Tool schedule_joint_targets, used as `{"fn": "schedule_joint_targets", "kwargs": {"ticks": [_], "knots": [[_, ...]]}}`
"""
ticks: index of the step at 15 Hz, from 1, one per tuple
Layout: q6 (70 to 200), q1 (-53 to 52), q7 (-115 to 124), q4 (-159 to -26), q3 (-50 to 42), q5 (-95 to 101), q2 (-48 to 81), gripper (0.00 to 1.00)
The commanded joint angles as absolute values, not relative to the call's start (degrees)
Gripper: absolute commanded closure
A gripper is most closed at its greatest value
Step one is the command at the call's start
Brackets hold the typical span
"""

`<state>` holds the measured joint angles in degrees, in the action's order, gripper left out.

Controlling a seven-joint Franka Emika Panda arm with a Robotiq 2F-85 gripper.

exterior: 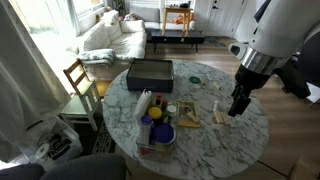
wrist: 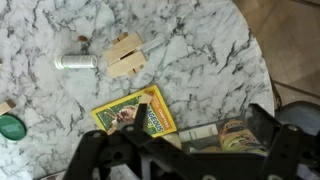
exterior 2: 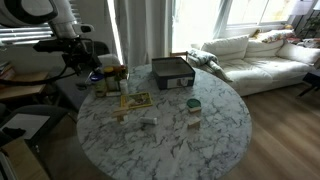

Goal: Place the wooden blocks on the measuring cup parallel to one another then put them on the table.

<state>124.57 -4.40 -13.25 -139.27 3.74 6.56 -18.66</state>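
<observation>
Wooden blocks (wrist: 126, 55), pale tan and flat-faced, lie touching one another on the white-and-grey marbled counter (wrist: 205, 40), just beside a small white cylinder (wrist: 77, 61) on its side. Only the wrist view shows them clearly. Near them are a glossy yellow-green book (wrist: 136, 114) and a round green lid (wrist: 10, 127). In an exterior view, a dark rectangular box (exterior: 150, 72) and a blue-lidded tub (exterior: 158, 132) stand on the round top, their contents impossible to tell. The black pincer (exterior: 237, 106) hangs over the counter, spread wide and gripping nothing.
</observation>
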Motion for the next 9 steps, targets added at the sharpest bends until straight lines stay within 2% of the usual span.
{"fn": "schedule_joint_targets", "kwargs": {"ticks": [1, 4, 9], "knots": [[124.43, -4.83, -13.22, -139.18, 3.37, 6.71, -18.67, 0.00], [123.61, -4.24, -14.42, -138.38, 2.69, 7.27, -16.64, 0.00], [126.92, -3.43, -33.92, -138.12, -2.97, 8.01, -9.20, 0.00]]}}
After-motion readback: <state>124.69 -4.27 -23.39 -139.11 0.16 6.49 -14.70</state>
